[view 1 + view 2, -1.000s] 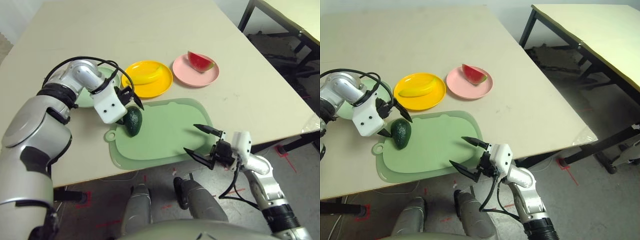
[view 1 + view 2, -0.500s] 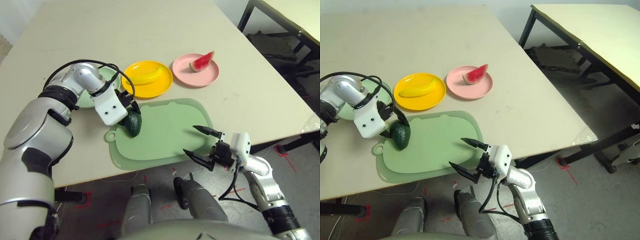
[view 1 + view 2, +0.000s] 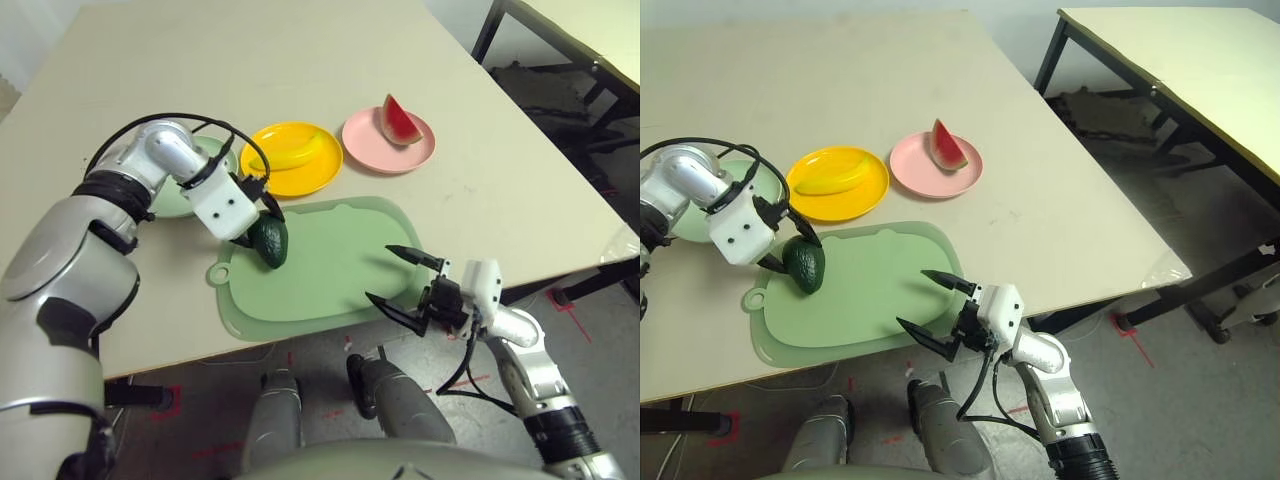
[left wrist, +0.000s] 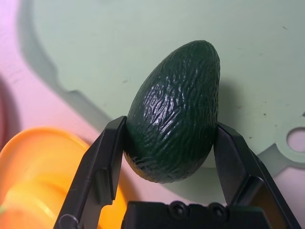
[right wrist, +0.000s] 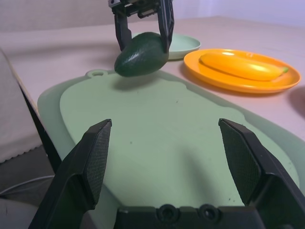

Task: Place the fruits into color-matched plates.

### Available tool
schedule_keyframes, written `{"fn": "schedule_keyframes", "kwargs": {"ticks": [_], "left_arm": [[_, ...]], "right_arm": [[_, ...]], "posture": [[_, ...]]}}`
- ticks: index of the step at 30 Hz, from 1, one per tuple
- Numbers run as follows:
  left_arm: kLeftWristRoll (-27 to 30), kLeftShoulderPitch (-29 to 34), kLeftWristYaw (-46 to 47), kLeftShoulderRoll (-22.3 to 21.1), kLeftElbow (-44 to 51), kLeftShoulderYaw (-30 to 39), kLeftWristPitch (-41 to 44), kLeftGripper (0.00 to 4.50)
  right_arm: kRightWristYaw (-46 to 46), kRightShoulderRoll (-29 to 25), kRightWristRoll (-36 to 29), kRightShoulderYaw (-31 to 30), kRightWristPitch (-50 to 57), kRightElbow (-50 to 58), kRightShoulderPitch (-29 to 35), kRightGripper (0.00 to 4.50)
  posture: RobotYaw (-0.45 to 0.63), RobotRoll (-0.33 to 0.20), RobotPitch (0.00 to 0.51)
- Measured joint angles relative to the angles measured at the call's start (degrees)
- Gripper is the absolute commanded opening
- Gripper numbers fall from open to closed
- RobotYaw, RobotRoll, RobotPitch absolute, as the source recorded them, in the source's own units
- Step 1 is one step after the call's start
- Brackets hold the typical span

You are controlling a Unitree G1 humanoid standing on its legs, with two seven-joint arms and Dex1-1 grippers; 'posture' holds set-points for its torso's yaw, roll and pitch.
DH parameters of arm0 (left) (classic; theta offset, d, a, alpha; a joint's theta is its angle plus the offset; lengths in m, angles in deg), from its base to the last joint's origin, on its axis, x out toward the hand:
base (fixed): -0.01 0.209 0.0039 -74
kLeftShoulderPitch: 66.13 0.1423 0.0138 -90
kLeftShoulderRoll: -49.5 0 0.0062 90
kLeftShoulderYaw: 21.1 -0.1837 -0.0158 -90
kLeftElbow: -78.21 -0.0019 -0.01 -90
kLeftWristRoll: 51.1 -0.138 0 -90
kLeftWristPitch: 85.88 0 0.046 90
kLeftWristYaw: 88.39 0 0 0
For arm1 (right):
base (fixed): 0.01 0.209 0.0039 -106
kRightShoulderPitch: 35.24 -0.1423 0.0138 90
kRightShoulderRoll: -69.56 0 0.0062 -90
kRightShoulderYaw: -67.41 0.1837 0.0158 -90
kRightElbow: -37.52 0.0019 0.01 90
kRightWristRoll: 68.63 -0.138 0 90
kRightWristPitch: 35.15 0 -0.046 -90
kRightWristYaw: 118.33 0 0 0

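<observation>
My left gripper (image 3: 258, 228) is shut on the dark green avocado (image 3: 270, 242), with a black finger on each side of it (image 4: 174, 112). The avocado hangs tilted just above the left end of the light-green cutting mat (image 3: 330, 265), its shadow under it (image 5: 141, 54). The mint green plate (image 3: 688, 220) lies behind my left wrist, partly hidden by it. A yellow banana (image 3: 297, 152) lies in the yellow-orange plate (image 3: 300, 183). The red watermelon wedge (image 3: 400, 120) stands in the pink plate (image 3: 372, 152). My right gripper (image 3: 380, 273) stands open at the mat's near right edge, holding nothing.
The table's front edge runs just below the mat, and my right forearm reaches up from beyond it. A second table (image 3: 1180, 60) with dark legs stands to the right, past a gap of floor. Bare tabletop stretches behind the plates.
My left gripper has shut on the avocado and raised it slightly off the mat. The watermelon wedge has rocked upright on the pink plate. My right arm has stayed put.
</observation>
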Motion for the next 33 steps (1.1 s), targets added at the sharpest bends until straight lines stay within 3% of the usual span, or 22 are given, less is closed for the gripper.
{"fn": "schedule_keyframes", "kwargs": {"ticks": [5,11,15,23,29,33], "left_arm": [[3.1,0.8,0.0,-4.7,3.0,1.8,3.8,3.1],[2.2,2.7,0.0,-8.2,1.1,8.1,6.6,3.1],[-4.9,2.3,1.9,-8.2,-5.6,15.2,6.6,3.1],[-25.8,1.9,25.2,-8.4,-14.2,20.8,12.8,3.1],[-34.9,4.6,42.2,-6.8,-17.1,23.9,19.0,3.1],[-38.5,6.7,47.3,-5.4,-17.7,24.7,22.1,3.1]], "right_arm": [[-0.9,0.6,-0.4,-0.1,2.0,1.6,0.0,4.5],[-1.7,1.0,-0.6,-0.1,3.4,1.8,-0.2,4.5],[-2.5,1.4,-1.1,0.1,4.4,1.8,-1.3,4.5],[-2.6,1.2,-1.2,0.1,4.8,1.7,-2.0,4.5],[-2.7,1.0,-1.2,0.4,5.0,1.7,-2.0,4.5],[-2.8,1.1,-1.1,0.4,5.2,1.6,-1.9,4.5]], "posture": [[-0.16,0.0,0.16],[-0.14,0.0,0.156],[-0.13,0.0,0.158],[-0.13,0.0,0.157],[-0.13,0.0,0.156],[-0.13,0.0,0.156]]}}
